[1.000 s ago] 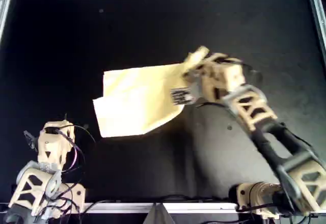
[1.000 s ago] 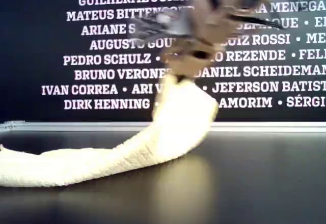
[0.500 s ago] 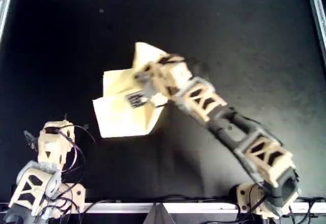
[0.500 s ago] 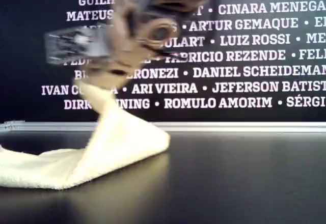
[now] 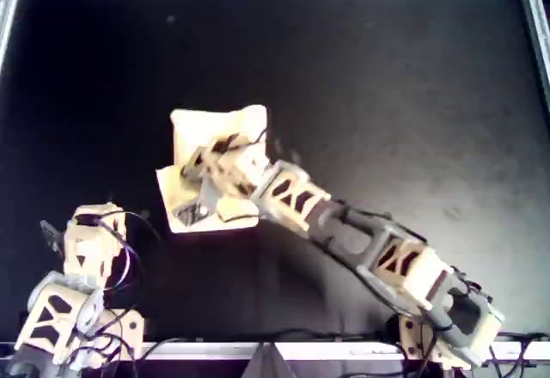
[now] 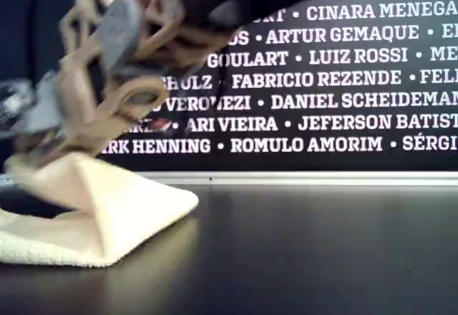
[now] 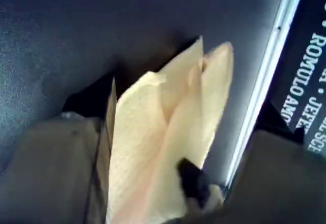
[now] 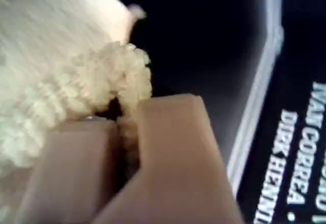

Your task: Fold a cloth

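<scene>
Black surface (image 5: 387, 69) w/ metal rail (image 6: 322, 177) at its far edge, dark name wall (image 6: 322, 79) behind.

Item: cloth (image 5: 219, 129), pale yellow, lies left of centre in overhead view, at exterior view's left. One side is lifted and carried over the flat part, forming a tent, so the fold is judged part-done.

Right claw (image 5: 193, 210) is pinched on the cloth edge, low over the layer beneath. Left claw (image 5: 93, 219) is parked near overhead view's lower left corner, apart from the cloth. It appears spread, nothing between.

Risks (judgement):
- Release before edges line up gives a skewed fold
- Thin pinch, so the edge may slip out early
- Going too low may drag the lower layer, as nothing pins it

Writing, white caps on wall, part cut off: "CINARA MENEGA", "LUIZ ROSSI", "FABRICIO REZENDE", "DANIEL SCHEIDEMAN", "ARI VIEIRA", "JEFERSON BATIST", "ROMULO AMORIM". No brand marks seen
</scene>
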`<move>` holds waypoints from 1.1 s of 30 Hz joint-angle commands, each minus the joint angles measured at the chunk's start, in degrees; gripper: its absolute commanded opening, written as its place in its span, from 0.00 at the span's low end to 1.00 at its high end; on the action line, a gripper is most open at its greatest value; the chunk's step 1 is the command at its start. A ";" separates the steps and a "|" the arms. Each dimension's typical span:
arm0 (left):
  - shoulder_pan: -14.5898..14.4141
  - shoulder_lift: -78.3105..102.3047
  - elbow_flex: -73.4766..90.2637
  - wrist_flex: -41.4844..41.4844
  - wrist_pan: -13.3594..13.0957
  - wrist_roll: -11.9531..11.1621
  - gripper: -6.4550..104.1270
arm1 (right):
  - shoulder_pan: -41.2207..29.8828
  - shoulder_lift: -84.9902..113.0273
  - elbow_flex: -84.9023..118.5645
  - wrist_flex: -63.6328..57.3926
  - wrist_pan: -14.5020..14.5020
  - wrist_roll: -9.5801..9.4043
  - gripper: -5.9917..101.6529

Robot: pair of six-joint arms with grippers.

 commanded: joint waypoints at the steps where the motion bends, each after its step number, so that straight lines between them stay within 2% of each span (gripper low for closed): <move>1: -0.88 0.53 -0.53 -1.58 0.26 0.26 0.93 | 1.41 0.62 -6.50 -2.64 0.35 0.35 0.10; 4: -0.88 0.53 -0.53 -1.58 0.26 0.26 0.93 | 1.67 -0.70 -6.86 -2.64 0.09 0.35 0.15; 7: -0.88 0.53 -0.53 -1.67 0.26 0.35 0.93 | 1.58 -0.79 -6.06 -2.64 -0.62 -0.09 0.27; 11: -0.97 0.53 -0.53 -1.67 0.35 0.44 0.93 | 1.58 -0.70 -5.71 -2.64 0.35 0.35 0.45; 14: -0.97 0.53 -0.53 -1.76 0.35 0.44 0.93 | 1.49 0.44 -5.71 -2.55 0.35 0.35 0.53; 22: -0.97 0.62 -0.53 -1.76 0.44 0.44 0.93 | 1.32 2.64 -5.63 -2.55 0.35 0.26 0.57; 23: -0.97 0.62 -0.44 -1.76 0.44 0.44 0.93 | 1.41 2.72 -5.63 -2.55 0.35 -0.44 0.56; 27: -0.97 0.62 -0.26 -1.76 0.35 0.44 0.93 | 1.05 5.45 -5.36 -0.97 0.18 -0.79 0.56; 29: -0.97 0.62 -0.26 -1.76 0.35 0.44 0.93 | 1.32 7.91 -4.31 1.41 -0.53 -1.58 0.56; 33: -0.97 0.62 -0.26 -1.67 0.35 0.44 0.93 | 2.72 12.39 -2.55 9.14 0.26 -7.29 0.56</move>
